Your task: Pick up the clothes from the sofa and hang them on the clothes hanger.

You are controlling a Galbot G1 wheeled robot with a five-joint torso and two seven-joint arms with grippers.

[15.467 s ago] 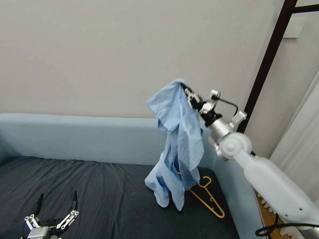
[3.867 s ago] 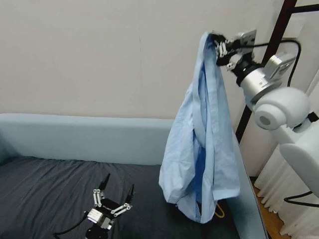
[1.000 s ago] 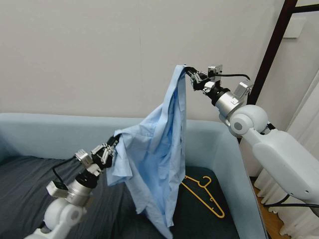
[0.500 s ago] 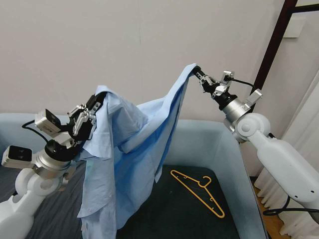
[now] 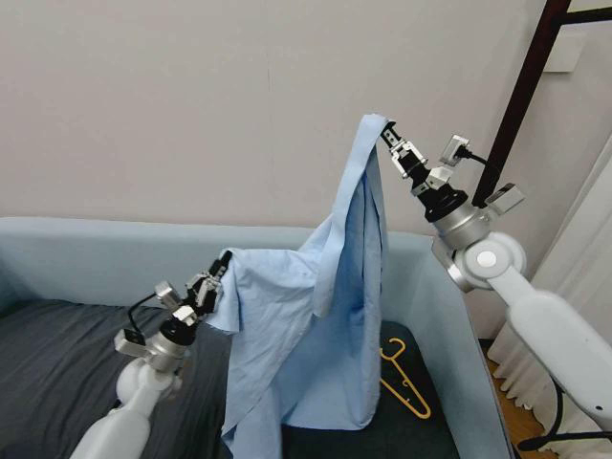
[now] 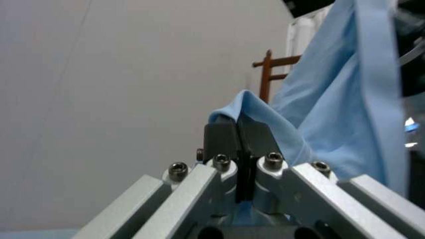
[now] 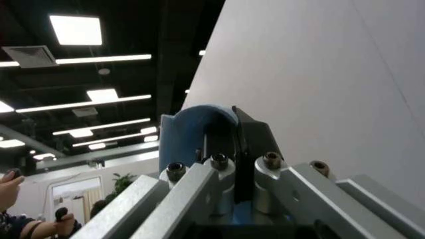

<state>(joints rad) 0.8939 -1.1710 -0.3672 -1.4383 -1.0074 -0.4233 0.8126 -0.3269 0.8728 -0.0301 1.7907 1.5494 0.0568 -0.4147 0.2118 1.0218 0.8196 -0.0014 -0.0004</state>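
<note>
One blue shirt (image 5: 316, 325), hanging at the centre of the head view

One yellow hanger (image 5: 406, 385), lying at about five o'clock from the shirt

Two grippers: the left gripper (image 5: 212, 284) at nine o'clock of the shirt and the right gripper (image 5: 389, 131) at one o'clock, each one clamped on its own edge of that single garment

One sofa (image 5: 96, 260), pale blue, with one dark seat (image 5: 57, 354) at seven o'clock of the view

One dark wooden post (image 5: 521, 91) at two o'clock of the view
</note>
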